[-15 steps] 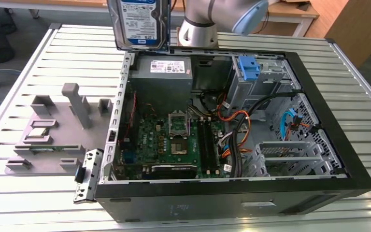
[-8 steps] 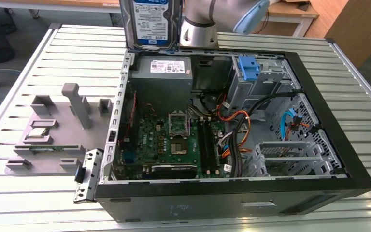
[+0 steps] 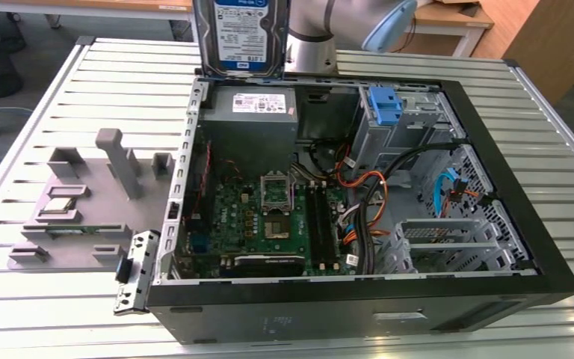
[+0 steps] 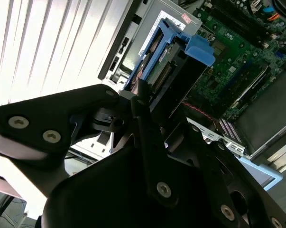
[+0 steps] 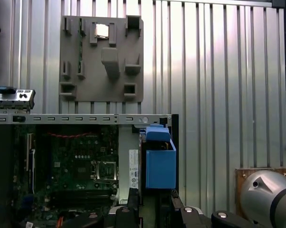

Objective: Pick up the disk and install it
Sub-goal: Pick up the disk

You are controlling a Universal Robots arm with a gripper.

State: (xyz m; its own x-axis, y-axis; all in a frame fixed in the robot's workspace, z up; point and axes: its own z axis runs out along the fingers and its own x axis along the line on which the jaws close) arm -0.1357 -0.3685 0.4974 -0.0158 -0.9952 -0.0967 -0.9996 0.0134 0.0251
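Your gripper (image 5: pixel 153 195) has its fingers clenched on the flat silver disk in its blue plastic carrier (image 3: pixel 239 34), held above the far edge of the open black computer case (image 3: pixel 367 303). Pickup looks done, but the disk is not yet installed in the case.

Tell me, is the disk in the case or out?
Out. The hand holds the disk upright above the case, at its edge.
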